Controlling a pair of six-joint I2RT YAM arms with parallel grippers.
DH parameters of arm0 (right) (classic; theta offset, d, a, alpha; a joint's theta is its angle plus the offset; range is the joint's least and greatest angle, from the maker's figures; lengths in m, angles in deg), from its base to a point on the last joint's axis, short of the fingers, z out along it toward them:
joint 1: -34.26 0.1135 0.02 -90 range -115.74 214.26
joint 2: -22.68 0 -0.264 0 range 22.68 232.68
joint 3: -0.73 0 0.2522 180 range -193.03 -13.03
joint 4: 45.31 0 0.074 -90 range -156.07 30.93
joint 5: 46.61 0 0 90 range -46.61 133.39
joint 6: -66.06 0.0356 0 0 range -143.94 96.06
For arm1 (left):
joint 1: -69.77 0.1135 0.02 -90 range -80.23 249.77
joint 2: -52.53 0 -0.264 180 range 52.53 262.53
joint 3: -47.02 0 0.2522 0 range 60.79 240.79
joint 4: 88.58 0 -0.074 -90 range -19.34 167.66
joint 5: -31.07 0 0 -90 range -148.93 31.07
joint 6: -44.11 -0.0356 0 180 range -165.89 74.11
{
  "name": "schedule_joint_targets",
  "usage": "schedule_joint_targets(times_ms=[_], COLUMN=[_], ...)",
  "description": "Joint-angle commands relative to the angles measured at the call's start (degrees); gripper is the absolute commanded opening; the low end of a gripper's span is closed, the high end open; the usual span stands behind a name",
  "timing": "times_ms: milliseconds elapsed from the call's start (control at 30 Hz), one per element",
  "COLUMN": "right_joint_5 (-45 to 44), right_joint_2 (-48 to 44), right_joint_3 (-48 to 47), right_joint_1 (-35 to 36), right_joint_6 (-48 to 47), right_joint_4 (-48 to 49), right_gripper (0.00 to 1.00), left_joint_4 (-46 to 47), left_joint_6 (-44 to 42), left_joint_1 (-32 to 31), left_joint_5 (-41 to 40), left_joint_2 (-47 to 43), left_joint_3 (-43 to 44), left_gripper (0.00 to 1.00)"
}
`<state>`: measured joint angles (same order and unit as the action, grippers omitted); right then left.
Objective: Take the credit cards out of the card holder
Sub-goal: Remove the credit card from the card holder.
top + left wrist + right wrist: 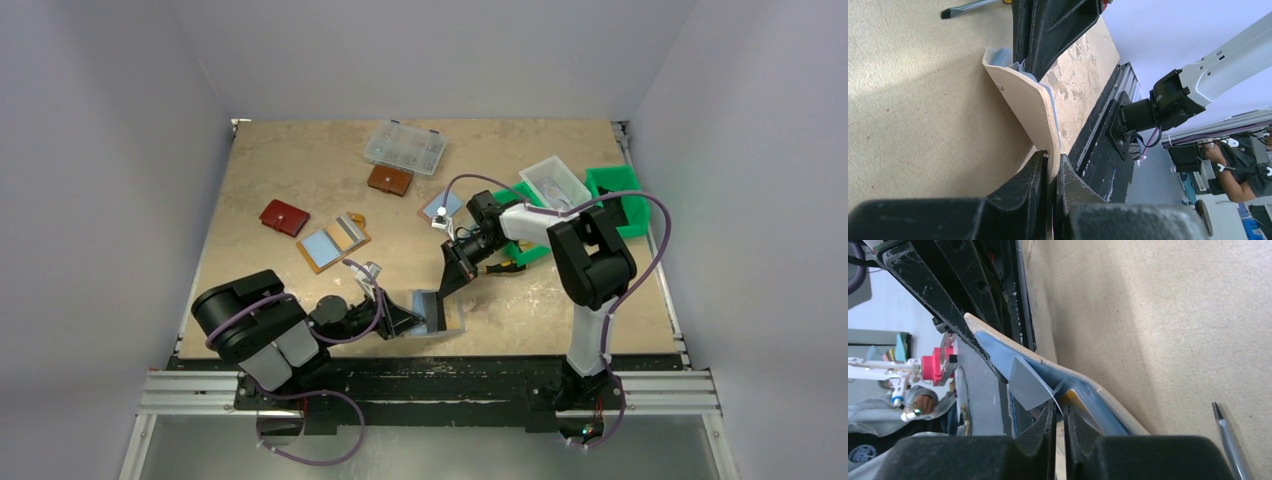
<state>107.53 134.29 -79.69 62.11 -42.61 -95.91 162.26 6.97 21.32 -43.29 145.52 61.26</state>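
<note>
Card holder (1023,105) is held up off the table (300,170), just beyond the black rail (430,375) and about midway along it. Left fingers (1030,180) are shut tight on the rim of its tan flap. The flap bows away from them, with a snap stud (1000,87) showing on the outer face. Right fingers (1045,422) reach in from the side away from the rail. They are drawn narrow onto the corner of a grey leaf (1029,384) in the pale blue lining; card or pocket wall, cannot tell. A yellow edge (1077,396) sits deeper in the fold, likely a card. Judgement: the holder is light and limp, soft leather that flexes under a one-edge grip, so it will likely swing or fold if the pull runs off-line. Cards should be thin, stiff and slick, held only by pocket friction. Best hold on a card is an exposed corner or short edge, pinched flat across both faces and drawn along the pocket line, with the left grip as anchor. Risk: catching lining together with the card.
</note>
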Motion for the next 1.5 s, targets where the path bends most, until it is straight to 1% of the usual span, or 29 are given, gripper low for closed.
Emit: schedule_joint_targets(times_ms=[0, 67, 100, 267, 533, 667, 767, 833, 1000, 1033, 1100, 1167, 1200, 1267, 1300, 1400, 1467], right_joint_5=[3.0, 3.3, 3.3, 2.9, -4.1, -4.0, -2.7, -1.8, 0.7, 1.4, 2.2, 2.2, 2.0, 1.6, 1.1, -0.1, -0.5], right_joint_2=[0.2, 0.0, -0.1, -0.8, 0.3, -0.1, -0.8, -1.2, -2.8, -3.1, -4.3, -6.0, -6.9, -9.2, -10.2, -13.4, -15.4], right_joint_3=[0.3, 0.4, 0.4, 0.5, 0.4, 0.5, 0.7, 0.6, -0.6, -1.1, -2.1, -2.8, -3.0, -3.3, -3.4, -3.6, -4.0], right_joint_1=[0.0, -0.5, -0.8, -2.0, -2.6, -4.4, -5.9, -6.3, -6.5, -6.6, -6.7, -6.7, -6.8, -6.8, -6.8, -6.8, -6.8], right_joint_6=[1.1, 1.1, 1.0, 0.0, -0.5, -0.4, -0.5, -1.1, -5.2, -6.7, -10.1, -12.5, -13.5, -15.6, -16.9, -20.1, -23.3], right_joint_4=[0.6, 0.6, 0.7, 0.0, -0.2, -0.2, -0.2, -0.7, -4.2, -5.7, -8.3, -10.3, -11.1, -12.5, -13.2, -14.8, -16.9], right_gripper=[0.07, 0.01, 0.0, 0.0, 0.0, 0.0, 0.0, 0.0, 0.0, 0.0, 0.0, 0.0, 0.0, 0.0, 0.0, 0.0, 0.0], left_joint_4=[10.8, 9.3, 8.4, 4.1, -4.0, -8.7, -10.1, -10.9, -15.6, -16.8, -20.5, -26.7, -32.7, -45.0, -51.2, -71.8, -83.1], left_joint_6=[-1.9, -2.2, -2.4, -2.5, -1.1, -1.1, -1.2, -1.1, -0.6, -0.4, -0.3, -0.4, -0.8, -2.5, -3.1, -3.4, -2.5], left_joint_1=[0.0, 0.0, 0.0, 1.0, 4.3, 5.3, 5.6, 5.8, 6.1, 6.2, 6.4, 6.5, 6.5, 6.5, 6.5, 6.5, 6.5], left_joint_5=[-2.1, -3.0, -3.4, -6.1, -8.0, -8.7, -9.1, -9.2, -9.7, -10.2, -11.1, -12.2, -13.0, -15.1, -16.8, -25.6, -30.2], left_joint_2=[-2.8, -4.0, -4.5, -7.3, -9.2, -9.0, -8.7, -8.5, -9.6, -10.3, -13.8, -18.6, -21.8, -29.4, -33.5, -48.8, -57.6], left_joint_3=[-0.9, -0.9, -1.1, -2.9, -4.3, -4.5, -4.8, -4.7, -4.0, -4.1, -4.2, -3.9, -3.3, -1.3, -1.0, 3.4, 5.5], left_gripper=[0.0, 0.0, 0.0, 0.0, 0.0, 0.03, 0.05, 0.09, 0.21, 0.27, 0.32, 0.37, 0.44, 0.54, 0.57, 0.78, 0.94])
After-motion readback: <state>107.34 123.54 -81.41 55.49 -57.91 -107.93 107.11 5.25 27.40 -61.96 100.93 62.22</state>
